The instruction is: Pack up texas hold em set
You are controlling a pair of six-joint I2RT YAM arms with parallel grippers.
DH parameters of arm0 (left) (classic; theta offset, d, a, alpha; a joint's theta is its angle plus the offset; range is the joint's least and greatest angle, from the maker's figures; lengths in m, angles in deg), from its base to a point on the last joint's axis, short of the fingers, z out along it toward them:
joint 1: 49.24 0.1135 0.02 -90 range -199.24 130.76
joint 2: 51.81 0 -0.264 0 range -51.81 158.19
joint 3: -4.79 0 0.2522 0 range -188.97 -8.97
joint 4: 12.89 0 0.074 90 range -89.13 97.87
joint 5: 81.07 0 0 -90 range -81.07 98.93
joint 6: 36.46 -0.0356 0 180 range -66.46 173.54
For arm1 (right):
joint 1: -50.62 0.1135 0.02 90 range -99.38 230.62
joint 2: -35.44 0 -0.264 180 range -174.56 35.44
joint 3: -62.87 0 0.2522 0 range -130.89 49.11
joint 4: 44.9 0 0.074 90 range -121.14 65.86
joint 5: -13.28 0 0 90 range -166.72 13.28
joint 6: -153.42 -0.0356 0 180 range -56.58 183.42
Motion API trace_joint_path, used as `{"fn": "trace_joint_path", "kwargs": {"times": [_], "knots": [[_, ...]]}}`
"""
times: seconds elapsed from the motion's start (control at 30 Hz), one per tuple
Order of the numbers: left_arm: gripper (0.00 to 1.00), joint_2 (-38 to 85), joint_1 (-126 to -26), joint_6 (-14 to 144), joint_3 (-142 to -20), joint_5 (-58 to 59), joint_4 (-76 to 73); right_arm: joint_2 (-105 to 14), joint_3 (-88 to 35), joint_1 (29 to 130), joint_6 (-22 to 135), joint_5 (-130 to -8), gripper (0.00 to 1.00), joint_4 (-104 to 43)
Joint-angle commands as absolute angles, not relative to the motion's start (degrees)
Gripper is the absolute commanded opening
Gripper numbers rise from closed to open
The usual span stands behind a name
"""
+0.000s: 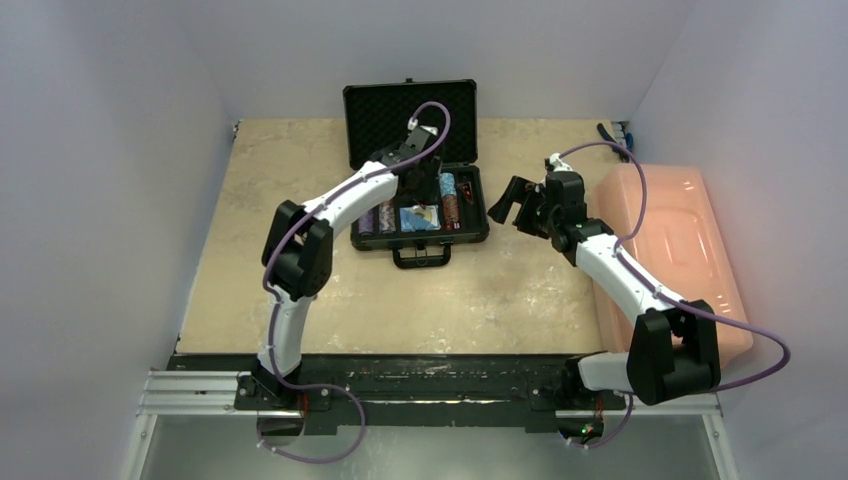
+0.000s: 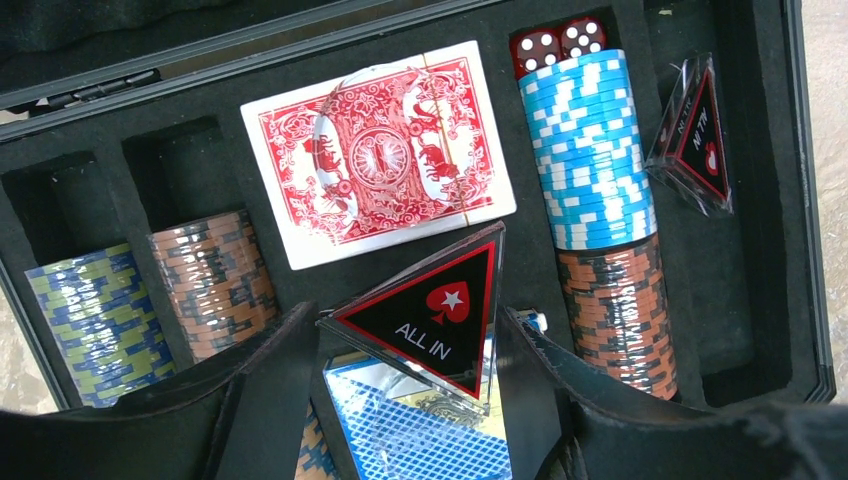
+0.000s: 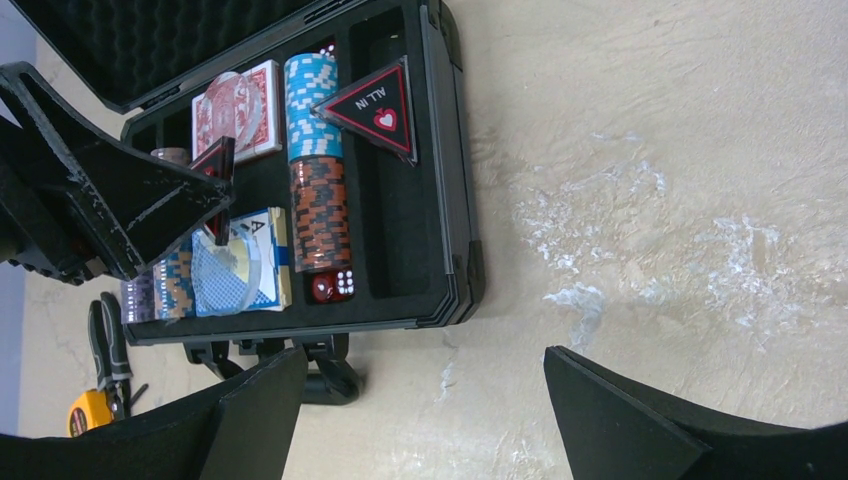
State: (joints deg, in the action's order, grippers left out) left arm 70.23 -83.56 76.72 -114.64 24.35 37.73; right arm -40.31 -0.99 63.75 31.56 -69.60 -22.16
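Observation:
The black briefcase [image 1: 470, 215] lies open at the table's back middle, lid [image 1: 410, 110] up. In the left wrist view its foam slots hold a red card deck [image 2: 380, 155], a blue deck [image 2: 420, 430], a light blue chip stack [image 2: 590, 150], orange-black stacks [image 2: 620, 310] [image 2: 215, 280], a green-blue stack [image 2: 100, 320], red dice [image 2: 555, 42] and a triangular marker [image 2: 700, 135]. My left gripper [image 2: 408, 335] is over the case, shut on a black "ALL IN" triangular marker [image 2: 430, 315] held above the blue deck. My right gripper [image 3: 425, 370] is open and empty over bare table, right of the case [image 3: 450, 150].
A large pink plastic bin [image 1: 670, 250] stands along the right edge, behind my right arm. A yellow tape measure [image 3: 88, 410] and pliers [image 3: 108, 345] lie at the lower left in the right wrist view. The case handle [image 1: 420, 256] points toward the arms.

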Motion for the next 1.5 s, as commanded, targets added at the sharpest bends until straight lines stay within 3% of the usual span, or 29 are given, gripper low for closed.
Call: {"fn": "trace_joint_path", "kwargs": {"times": [0.0,0.77,1.03,1.27,1.47], "knots": [[0.45,70.7,-82.8,77.24,-116.81,25.19,34.97,-39.84,-0.72,63.86,32.46,-68.59,0.94,-23.95],[0.49,72.73,-81.82,79.03,-117.91,27.12,35.33,-40.15,-0.72,63.88,32.57,-68.22,0.94,-24.03],[0.6,72.61,-81.84,79.16,-117.7,27.09,35.39,-40.15,-0.63,63.89,32.66,-68.19,0.94,-24.17],[0.78,71.55,-81.79,78.94,-116.82,26.95,35.06,-39.97,-0.63,63.89,32.67,-68.1,0.94,-24.14],[0.84,69.6,-81.82,79.02,-115.81,26.95,34.86,-39.72,-0.55,63.87,32.74,-68.1,0.94,-24.28]]}}
